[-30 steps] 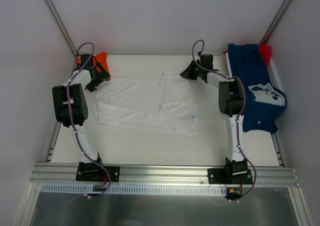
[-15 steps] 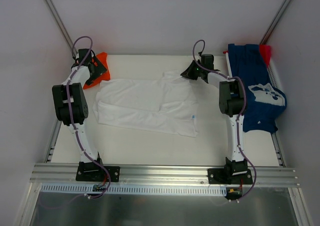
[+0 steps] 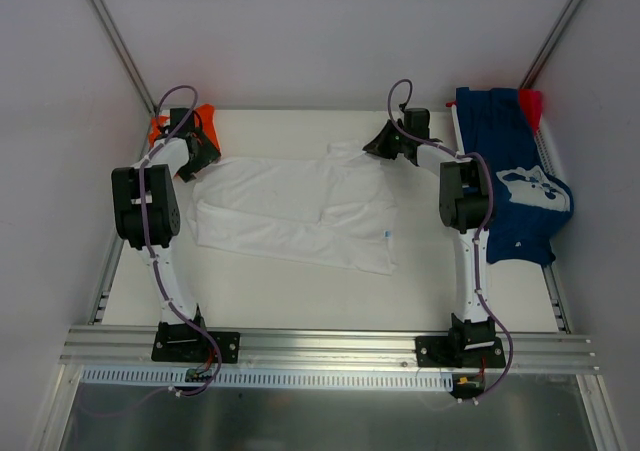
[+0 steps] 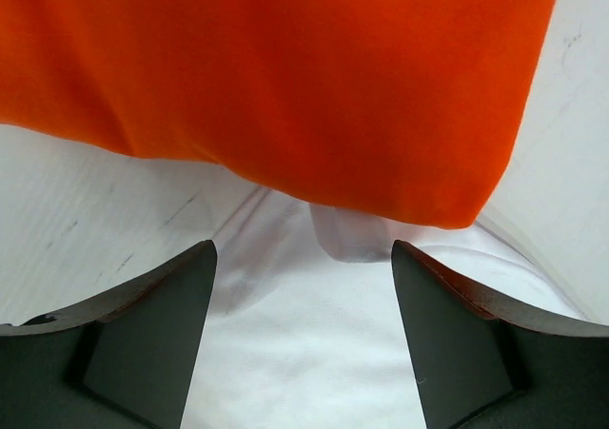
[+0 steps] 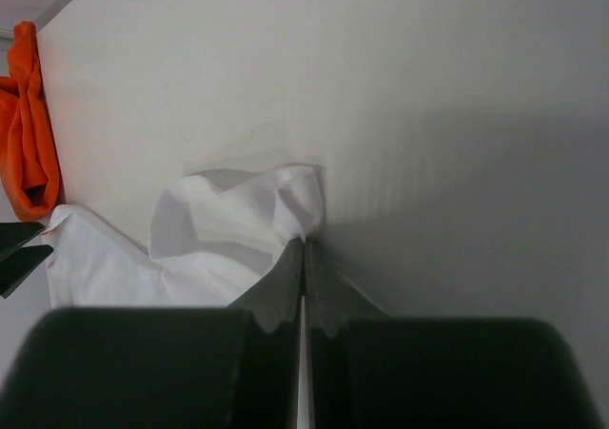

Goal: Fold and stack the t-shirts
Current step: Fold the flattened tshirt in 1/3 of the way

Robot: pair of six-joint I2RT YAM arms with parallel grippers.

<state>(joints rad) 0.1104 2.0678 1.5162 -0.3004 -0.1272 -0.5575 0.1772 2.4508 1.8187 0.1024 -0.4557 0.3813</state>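
Orange shirt [image 4: 285, 68] just beyond spread left pincer [image 4: 303, 250], white shirt [image 4: 309, 377] beneath

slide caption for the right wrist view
Right claw shut on a bunched edge of the soft white cloth t-shirt.

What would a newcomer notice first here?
A plain white cloth t-shirt lies spread across the table, its far edge pinched in the shut right gripper. A bright orange cloth shirt sits at the far left corner, and a navy blue printed shirt drapes the right edge.
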